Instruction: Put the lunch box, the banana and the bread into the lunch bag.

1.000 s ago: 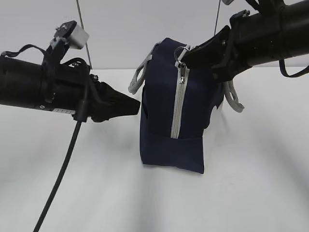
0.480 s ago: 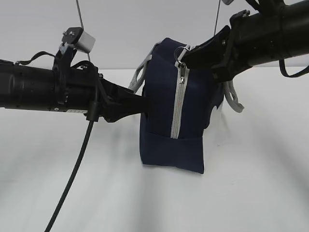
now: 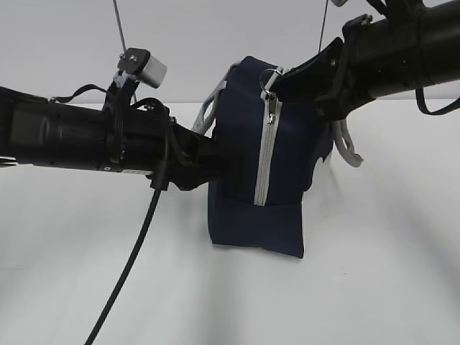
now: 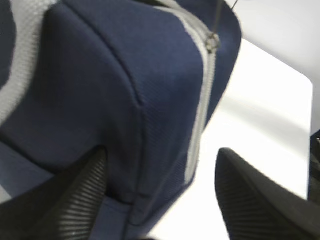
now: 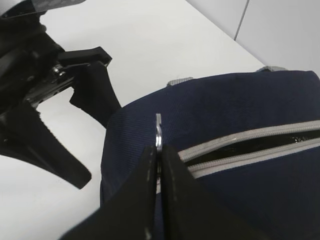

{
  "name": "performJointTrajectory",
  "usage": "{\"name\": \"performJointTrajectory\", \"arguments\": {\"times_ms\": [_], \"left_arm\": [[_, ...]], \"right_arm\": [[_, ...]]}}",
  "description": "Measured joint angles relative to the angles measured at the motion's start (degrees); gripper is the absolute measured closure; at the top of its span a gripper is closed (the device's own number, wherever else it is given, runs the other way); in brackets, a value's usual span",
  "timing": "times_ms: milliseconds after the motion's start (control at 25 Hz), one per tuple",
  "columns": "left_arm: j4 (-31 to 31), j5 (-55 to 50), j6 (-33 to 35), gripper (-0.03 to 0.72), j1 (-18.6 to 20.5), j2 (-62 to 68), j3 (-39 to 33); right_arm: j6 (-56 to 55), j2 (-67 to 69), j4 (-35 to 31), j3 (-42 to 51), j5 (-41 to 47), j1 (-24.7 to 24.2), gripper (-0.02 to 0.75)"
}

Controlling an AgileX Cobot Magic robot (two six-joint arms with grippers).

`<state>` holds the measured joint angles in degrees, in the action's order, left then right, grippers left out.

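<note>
White tabletop (image 3: 374, 287) bears the lunch bag (image 3: 287, 144); left jaws spread around its corner, right jaws pinching its ring pull (image 5: 158, 134).

We see a plain white tabletop (image 3: 374, 273) under soft, even light, marked only by faint grey shadows. Behind it rises a pale grey wall (image 3: 187, 43), split by thin dark vertical seams. In the left wrist view the tabletop's far edge meets that same pale backdrop.
</note>
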<state>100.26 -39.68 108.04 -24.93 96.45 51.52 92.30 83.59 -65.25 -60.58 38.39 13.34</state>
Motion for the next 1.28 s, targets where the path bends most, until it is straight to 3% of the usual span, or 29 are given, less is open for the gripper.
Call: {"name": "performJointTrajectory", "arguments": {"times_ms": [400, 480, 720, 800, 1080, 1280], "left_arm": [[0.00, 0.88, 0.13, 0.248, -0.07, 2.71, 3.37], [0.00, 0.88, 0.13, 0.316, -0.07, 2.71, 3.37], [0.00, 0.88, 0.13, 0.615, -0.07, 2.71, 3.37], [0.00, 0.40, 0.13, 0.674, -0.07, 2.71, 3.37], [0.00, -0.77, -2.99, 0.683, -0.59, 2.71, 3.37], [0.00, -0.18, -3.21, 0.683, -3.28, 2.71, 3.37]], "right_arm": [[0.00, 0.00, 0.00, 0.00, 0.09, 0.00, 0.754], [0.00, 0.00, 0.00, 0.00, 0.09, 0.00, 0.754], [0.00, 0.00, -1.76, 0.00, 0.46, 0.00, 0.754], [0.00, 0.00, -3.16, 0.00, 1.17, 0.00, 0.754], [0.00, 0.07, -6.12, 0.00, 1.65, 0.00, 0.754], [0.00, 0.07, -6.36, -0.74, 1.76, 0.00, 0.754]]}}
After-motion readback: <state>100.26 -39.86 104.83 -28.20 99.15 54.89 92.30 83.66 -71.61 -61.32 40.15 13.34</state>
